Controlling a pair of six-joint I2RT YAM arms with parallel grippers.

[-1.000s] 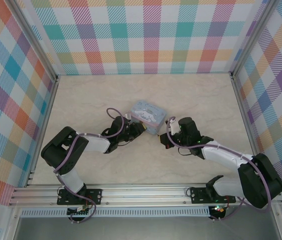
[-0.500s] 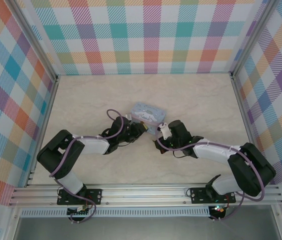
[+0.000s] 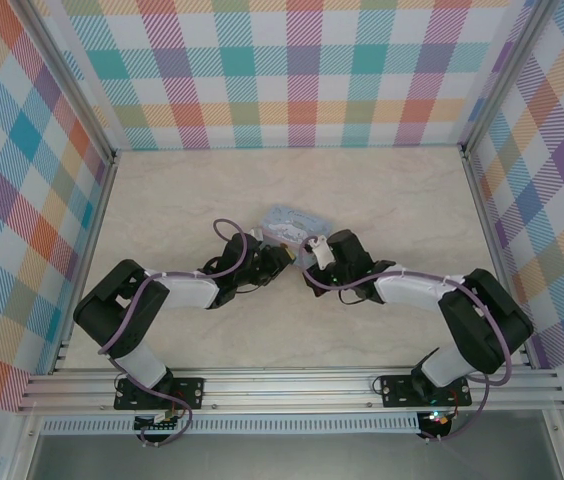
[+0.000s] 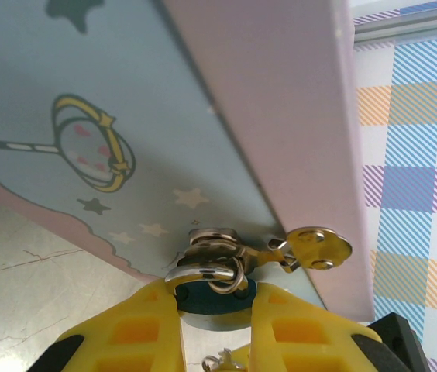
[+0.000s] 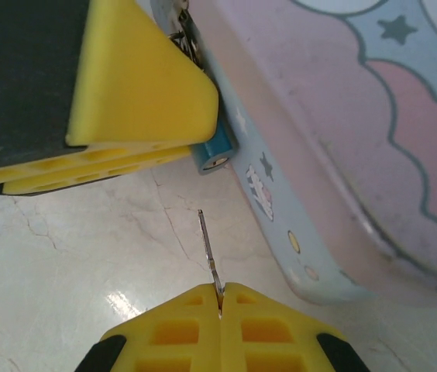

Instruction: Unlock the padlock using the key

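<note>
The small teal padlock [image 4: 212,301] is pinched between my left gripper's [image 4: 215,288] yellow fingers. Its silvery shackle [image 4: 201,271] passes through the metal hasp [image 4: 311,248] of the pale blue cartoon tin [image 4: 87,116]. In the right wrist view the padlock [image 5: 215,153] points its keyhole end down toward me, just under the left gripper's finger [image 5: 137,101]. My right gripper [image 5: 220,294] is shut on the thin key [image 5: 208,248]. The key's blade points at the padlock, a short gap away. From above, both grippers [image 3: 280,258] [image 3: 308,280] meet at the tin's [image 3: 287,220] near edge.
The tin's long side wall [image 5: 296,232] runs close along the right of the key. Pale marble tabletop [image 3: 392,200] spreads around, fenced by plaid walls [image 3: 302,70] and a metal rail [image 3: 282,385] at the near edge.
My right arm has swung left toward the tin, bringing the key close to the padlock. The left gripper has stayed on the padlock, almost still.
</note>
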